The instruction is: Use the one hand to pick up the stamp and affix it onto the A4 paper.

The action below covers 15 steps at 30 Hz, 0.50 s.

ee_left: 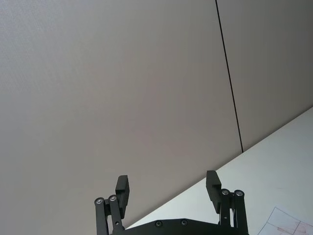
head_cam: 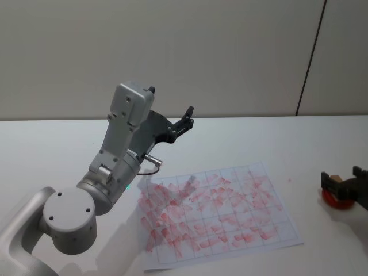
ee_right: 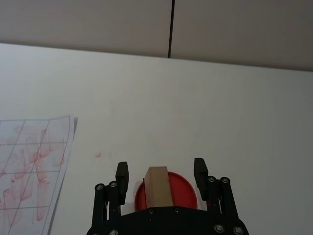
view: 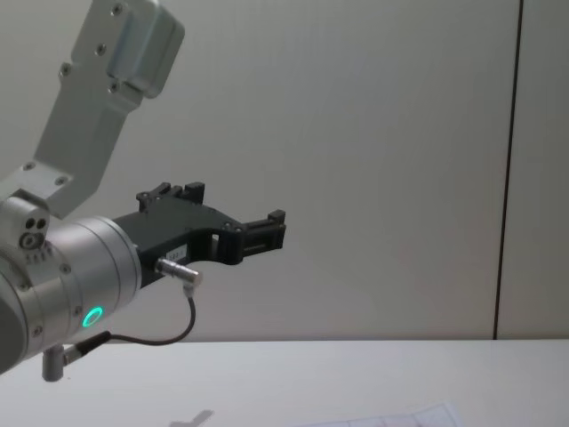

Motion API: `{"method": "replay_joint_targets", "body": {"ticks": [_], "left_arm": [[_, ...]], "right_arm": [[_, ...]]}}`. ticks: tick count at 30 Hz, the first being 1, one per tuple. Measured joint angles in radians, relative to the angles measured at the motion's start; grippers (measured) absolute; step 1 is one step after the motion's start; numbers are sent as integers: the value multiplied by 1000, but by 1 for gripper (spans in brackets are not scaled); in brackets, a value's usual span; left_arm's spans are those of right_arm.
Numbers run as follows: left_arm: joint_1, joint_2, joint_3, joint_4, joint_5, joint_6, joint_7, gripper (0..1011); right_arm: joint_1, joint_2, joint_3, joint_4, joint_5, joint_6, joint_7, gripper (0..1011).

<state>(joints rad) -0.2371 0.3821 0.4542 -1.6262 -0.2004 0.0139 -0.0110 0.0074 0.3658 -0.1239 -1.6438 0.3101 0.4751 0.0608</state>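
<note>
The right hand (ee_right: 160,172) hangs open, jaws straddling the stamp (ee_right: 158,185) without touching. The stamp stands on its red ink pad (ee_right: 183,192), at three o'clock from the A4 paper (head_cam: 221,213). Light, rigid wood: grip its flat sides.

The left hand (ee_left: 167,186) is raised, open and empty.

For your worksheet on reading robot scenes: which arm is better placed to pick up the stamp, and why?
The right. The right gripper already straddles the stamp on its red pad, fingers open either side. The left gripper is raised above the table, away from the stamp.
</note>
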Motion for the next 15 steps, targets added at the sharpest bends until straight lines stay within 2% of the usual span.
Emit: {"method": "replay_joint_targets", "body": {"ticks": [8,13,15], "left_arm": [[0,0,0,0,0,0,0,1001],[0,0,0,0,0,0,0,1001],[0,0,0,0,0,0,0,1001]], "right_arm": [[-25,12,10,-47,-13,-80,-2,1000],[-45,22,17,-83,-26,-142,-4,1001],[-48,23,18,-88,-29,-150,-4,1001]]}}
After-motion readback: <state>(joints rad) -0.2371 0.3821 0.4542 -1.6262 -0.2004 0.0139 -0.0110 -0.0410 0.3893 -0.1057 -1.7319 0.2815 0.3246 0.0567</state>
